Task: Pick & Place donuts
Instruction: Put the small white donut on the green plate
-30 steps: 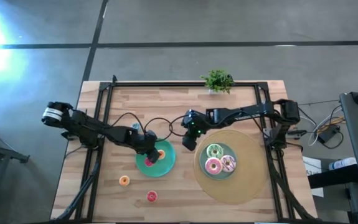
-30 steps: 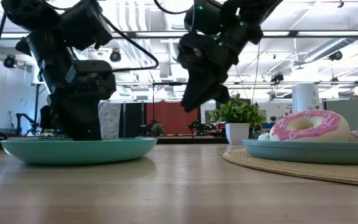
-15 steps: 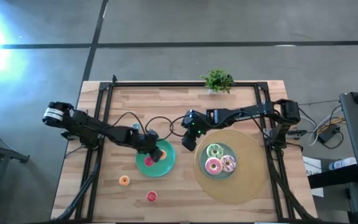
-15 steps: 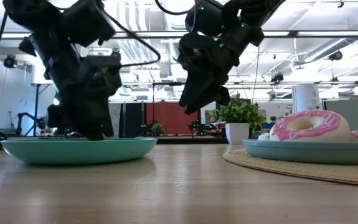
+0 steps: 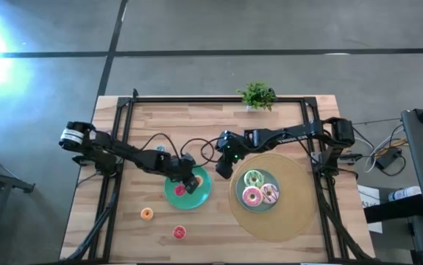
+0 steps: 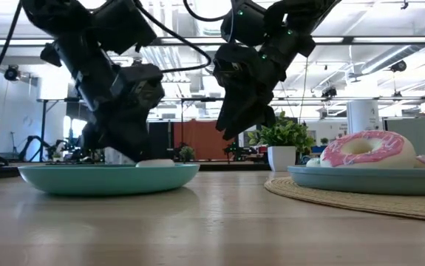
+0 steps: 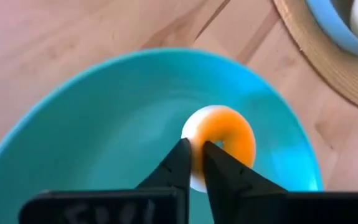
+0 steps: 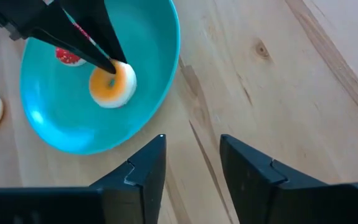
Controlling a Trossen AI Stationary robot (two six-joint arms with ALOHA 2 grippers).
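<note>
Where the left hand (image 7: 192, 163) reaches into the small teal plate (image 5: 200, 194), we see its fingers drawn narrow and pinching the rim of the yellow-orange donut (image 7: 221, 144), which sits on the plate floor just ahead of the fingertips. From the right wrist view the same donut (image 8: 111, 84) lies near the plate's middle, with a red donut (image 8: 70, 56) beside it, half hidden behind the left arm. We find the right hand (image 8: 191, 163) hovering over bare bench (image 5: 218, 121) between the two plates, its fingers apart and holding nothing.

Three larger donuts sit together on the second teal plate (image 5: 259, 207), which rests on a round woven mat (image 5: 299, 213): green-iced (image 5: 253, 178), pink-iced (image 5: 251, 196) and white-purple (image 5: 270, 193). Three tiny donuts lie loose on the bench, orange (image 5: 146, 214), red and light blue.

We make out faint dark lettering on the left hand's body in its wrist view, too blurred to read. In the low view the left arm blocks most of the small plate's contents. A potted plant (image 5: 257, 95) stands at the bench's far edge.
</note>
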